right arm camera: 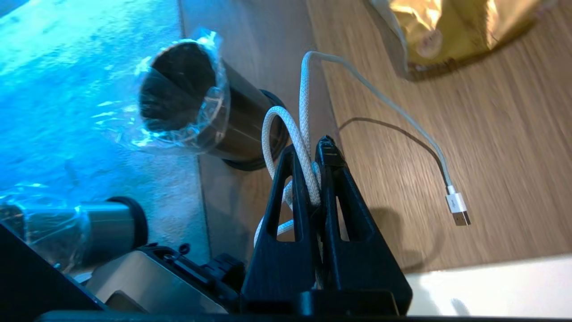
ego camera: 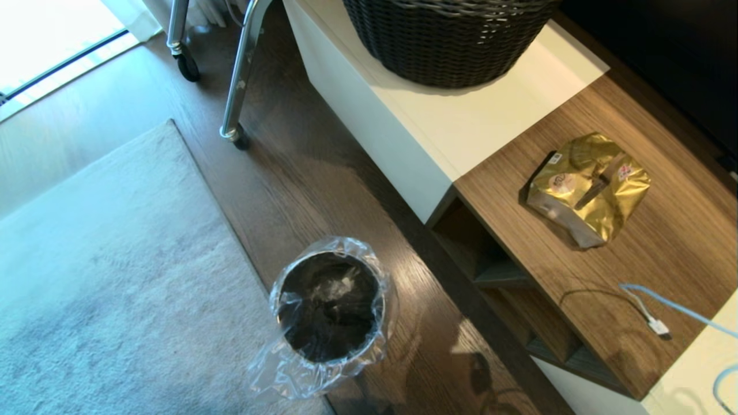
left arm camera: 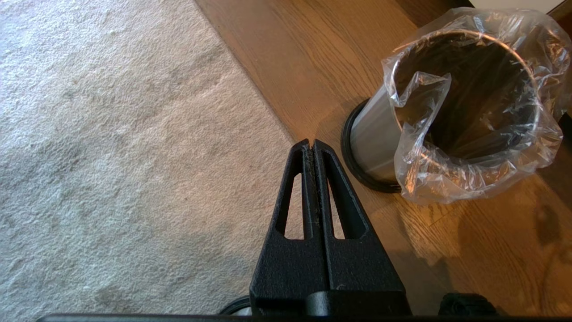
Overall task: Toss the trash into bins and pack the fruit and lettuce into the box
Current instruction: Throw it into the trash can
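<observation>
Above the wooden shelf top (right arm camera: 447, 134), the right gripper (right arm camera: 313, 154) pinches a loop of white braided USB cable (right arm camera: 304, 134) between nearly closed fingers. Over the edge of the pale rug (left arm camera: 111, 134), the left gripper (left arm camera: 311, 145) hangs pressed together, holding nothing. Both brushed-steel bins with clear liner bags (ego camera: 331, 305) (right arm camera: 89, 232) stand on the floor; the nearer looks empty. A crinkled gold snack wrapper (ego camera: 588, 187) lies on the shelf.
</observation>
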Available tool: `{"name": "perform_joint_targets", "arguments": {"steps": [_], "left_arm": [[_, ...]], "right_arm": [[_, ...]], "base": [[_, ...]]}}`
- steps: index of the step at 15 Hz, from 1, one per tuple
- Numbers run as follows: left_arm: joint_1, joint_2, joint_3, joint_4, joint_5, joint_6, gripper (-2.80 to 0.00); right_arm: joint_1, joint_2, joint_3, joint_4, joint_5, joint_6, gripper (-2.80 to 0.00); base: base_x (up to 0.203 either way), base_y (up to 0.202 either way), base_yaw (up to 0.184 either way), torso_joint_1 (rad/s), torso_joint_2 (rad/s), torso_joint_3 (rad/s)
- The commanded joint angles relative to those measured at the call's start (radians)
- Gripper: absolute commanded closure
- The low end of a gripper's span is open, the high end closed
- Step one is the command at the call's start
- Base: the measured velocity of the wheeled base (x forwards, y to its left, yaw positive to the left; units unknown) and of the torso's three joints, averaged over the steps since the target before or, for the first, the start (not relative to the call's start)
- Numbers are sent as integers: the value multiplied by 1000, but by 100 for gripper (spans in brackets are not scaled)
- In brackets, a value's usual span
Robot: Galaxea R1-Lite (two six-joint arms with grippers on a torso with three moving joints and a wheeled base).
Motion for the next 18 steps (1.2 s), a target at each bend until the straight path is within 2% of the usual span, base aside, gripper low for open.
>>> {"name": "perform_joint_targets", "arguments": {"steps": [1, 4, 7, 13, 18], "left_arm": [[0, 0, 0, -1, 1, 0, 0], [1, 0, 0, -1, 1, 0, 0], [-1, 0, 0, -1, 1, 0, 0], [-1, 0, 0, -1, 1, 0, 0], [0, 0, 0, -1, 1, 0, 0]], "right_arm": [[2, 202, -43, -67, 58, -1, 0], [32, 346, -109, -158, 121, -1, 0], [174, 460, -219, -187, 128, -1, 0], [432, 637, -433, -163, 56, 7, 0], [616, 763, -539, -157, 29, 48, 0]], "base": [[0, 0, 0, 0, 0, 0], [0, 0, 0, 0, 0, 0], [0, 0, 0, 0, 0, 0], [0, 0, 0, 0, 0, 0], [0, 0, 0, 0, 0, 0]]}}
